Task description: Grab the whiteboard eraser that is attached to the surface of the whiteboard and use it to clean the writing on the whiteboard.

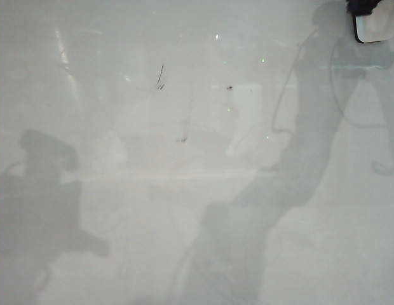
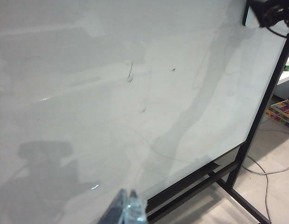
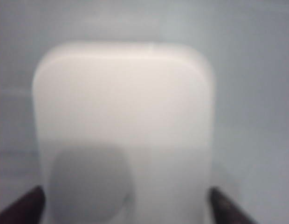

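The whiteboard [image 1: 184, 222] fills the exterior view, glossy and pale. The white whiteboard eraser [image 1: 378, 28] sits on it at the top right corner. My right gripper [image 1: 363, 7] hovers right over the eraser. In the right wrist view the eraser [image 3: 126, 121] looms large and blurred, and the right gripper [image 3: 125, 205] is open, one dark fingertip [image 3: 28, 205] on each side of the block. My left gripper [image 2: 127, 198] is shut and empty, low before the whiteboard [image 2: 88, 70], far from the eraser [image 2: 250, 16]. No blue writing shows anywhere.
A few thin dark scuffs [image 1: 160, 76] mark the upper middle of the board. Arm shadows fall across its left and centre. The left wrist view shows the board's black stand [image 2: 242, 154], a cable on the floor [image 2: 265, 172] and a coloured mat [image 2: 284, 112].
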`<state>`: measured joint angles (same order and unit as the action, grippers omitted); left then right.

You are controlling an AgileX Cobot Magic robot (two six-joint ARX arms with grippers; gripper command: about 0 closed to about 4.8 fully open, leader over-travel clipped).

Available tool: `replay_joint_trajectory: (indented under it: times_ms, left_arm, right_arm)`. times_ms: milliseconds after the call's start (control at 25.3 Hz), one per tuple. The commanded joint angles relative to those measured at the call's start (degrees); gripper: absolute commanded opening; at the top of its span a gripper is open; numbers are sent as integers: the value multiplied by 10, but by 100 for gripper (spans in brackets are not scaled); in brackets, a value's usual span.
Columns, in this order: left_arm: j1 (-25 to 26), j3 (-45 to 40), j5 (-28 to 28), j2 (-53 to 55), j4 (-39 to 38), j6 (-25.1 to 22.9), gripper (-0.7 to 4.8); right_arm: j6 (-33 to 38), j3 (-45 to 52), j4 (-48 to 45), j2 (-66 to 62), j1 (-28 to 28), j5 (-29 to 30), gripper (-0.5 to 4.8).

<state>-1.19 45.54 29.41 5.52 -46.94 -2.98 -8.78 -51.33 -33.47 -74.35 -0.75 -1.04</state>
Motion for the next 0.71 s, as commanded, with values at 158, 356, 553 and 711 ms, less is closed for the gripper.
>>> replay_joint_trajectory:
  times_ms: [158, 356, 553, 711]
  left_arm:
    - [0, 1, 2, 1, 7, 0, -2]
    - [0, 1, 2, 1, 7, 0, -2]
    - [0, 1, 2, 1, 7, 0, -2]
    - [0, 1, 2, 1, 7, 0, -2]
  right_arm:
    - [2, -2, 109, 73, 2, -4, 460]
    - [2, -2, 222, 151, 8, -9, 425]
    - [3, 2, 327, 245, 7, -5, 172]
    - [2, 28, 373, 329, 7, -3, 15]
